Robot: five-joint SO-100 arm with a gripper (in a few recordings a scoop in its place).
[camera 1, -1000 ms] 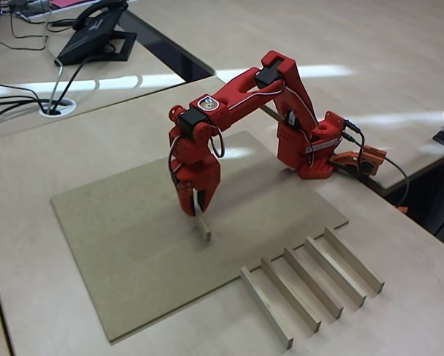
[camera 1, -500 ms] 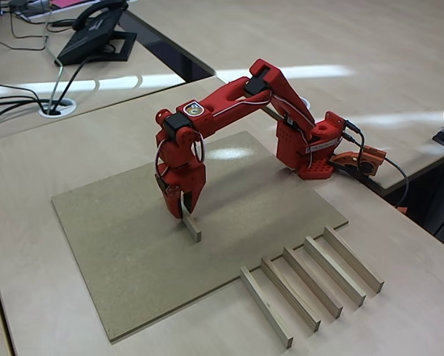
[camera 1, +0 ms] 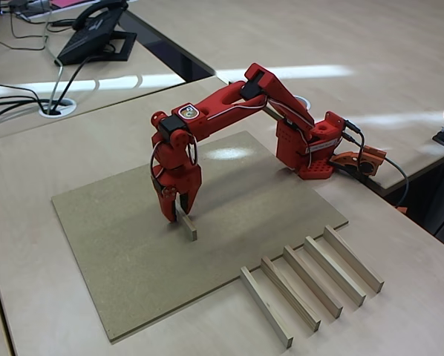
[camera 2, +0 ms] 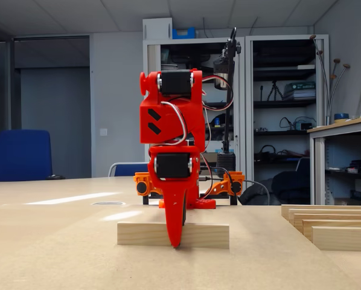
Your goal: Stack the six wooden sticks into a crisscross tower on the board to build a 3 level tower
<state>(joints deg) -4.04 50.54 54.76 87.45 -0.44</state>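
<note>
My red gripper (camera 1: pixel 176 213) is opening around one wooden stick (camera 1: pixel 185 224), releasing it at the middle of the tan board (camera 1: pixel 118 245). In the low fixed view the same stick (camera 2: pixel 204 235) lies level, at or just above the board's surface, with the gripper (camera 2: pixel 175 240) opening around its middle. Whether it touches the board I cannot tell. Several more wooden sticks (camera 1: pixel 311 278) lie side by side in a row on the desk off the board's right front edge; their ends (camera 2: pixel 328 226) appear at the right of the low view. No tower stands on the board.
The arm's red base (camera 1: pixel 311 152) sits at the board's far right corner, with an orange part and cable beside it. A desk phone (camera 1: pixel 96 33) and cables lie far back left. A dark gap (camera 1: pixel 166 52) separates the desks behind.
The gripper has carried the stick leftwards across the board, by a small step each frame, staying low.
</note>
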